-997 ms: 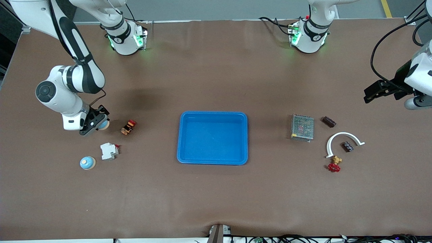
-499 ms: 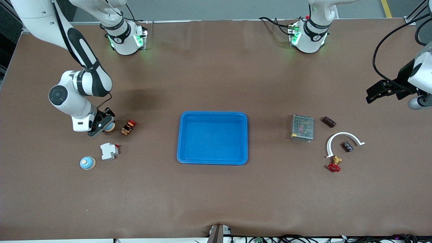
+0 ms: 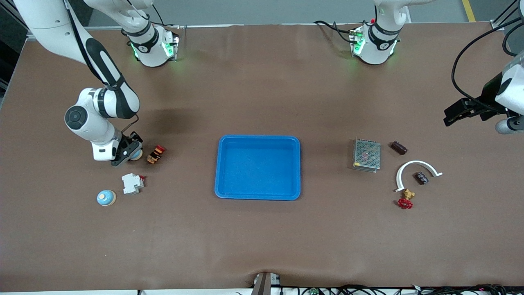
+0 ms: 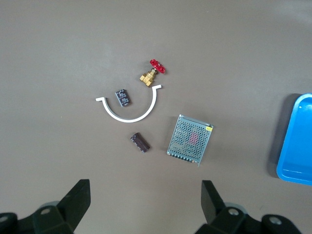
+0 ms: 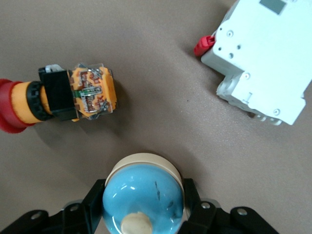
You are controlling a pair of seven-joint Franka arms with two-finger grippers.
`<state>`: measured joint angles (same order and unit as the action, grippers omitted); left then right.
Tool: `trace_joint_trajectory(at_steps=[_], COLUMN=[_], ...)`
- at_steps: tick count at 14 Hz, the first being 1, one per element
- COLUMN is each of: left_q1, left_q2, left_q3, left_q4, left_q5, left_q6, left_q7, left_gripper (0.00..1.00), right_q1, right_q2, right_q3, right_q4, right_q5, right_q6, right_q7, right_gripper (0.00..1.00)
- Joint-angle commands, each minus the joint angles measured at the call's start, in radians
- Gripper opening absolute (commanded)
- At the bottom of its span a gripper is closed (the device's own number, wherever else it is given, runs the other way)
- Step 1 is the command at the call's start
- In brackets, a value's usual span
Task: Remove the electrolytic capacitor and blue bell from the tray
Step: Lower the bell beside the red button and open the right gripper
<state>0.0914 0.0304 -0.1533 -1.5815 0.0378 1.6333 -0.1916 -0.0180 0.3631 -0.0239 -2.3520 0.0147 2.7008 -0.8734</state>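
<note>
The right gripper is pinching a blue bell, holding it over the table toward the right arm's end from the blue tray. The left gripper is waiting with jaws spread wide, up near the brown capacitor toward the left arm's end from the tray.

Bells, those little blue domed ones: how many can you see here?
2. One bell is clamped in the right gripper, beside the red push button. The second bell sits on the table beside the white breaker, nearer the front camera.
</note>
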Motion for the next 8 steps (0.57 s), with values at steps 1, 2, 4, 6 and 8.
trace_joint_trajectory(at_steps=[1, 2, 4, 6, 8], left_q1=[-0.004, -0.004, -0.004, -0.004, -0.004], left_q2=[0.000, 0.000, -0.003, -0.010, -0.018], left_q3=[0.001, 0.000, 0.000, -0.002, -0.006], left_q4=[0.009, 0.008, 0.006, 0.008, 0.009], left_q5=[-0.001, -0.001, -0.002, -0.009, -0.009], left_q6=[-0.007, -0.009, -0.023, -0.056, -0.064], left_q7=[0.012, 0.009, 0.008, 0.011, 0.003], left_gripper=[1.00, 1.00, 1.00, 1.00, 1.00], right_q1=[-0.003, -0.005, -0.005, -0.003, -0.007], right_q2=[-0.007, -0.009, -0.012, -0.015, -0.018], right_q3=[0.002, 0.002, 0.002, 0.002, 0.002], right_q4=[-0.003, -0.003, 0.002, 0.011, 0.031], right_q5=[-0.012, -0.012, -0.012, -0.012, -0.012], right_q6=[0.008, 0.007, -0.001, -0.006, -0.007], right_q7=[-0.004, -0.004, -0.004, -0.002, -0.001], right_gripper=[1.00, 1.00, 1.00, 1.00, 1.00])
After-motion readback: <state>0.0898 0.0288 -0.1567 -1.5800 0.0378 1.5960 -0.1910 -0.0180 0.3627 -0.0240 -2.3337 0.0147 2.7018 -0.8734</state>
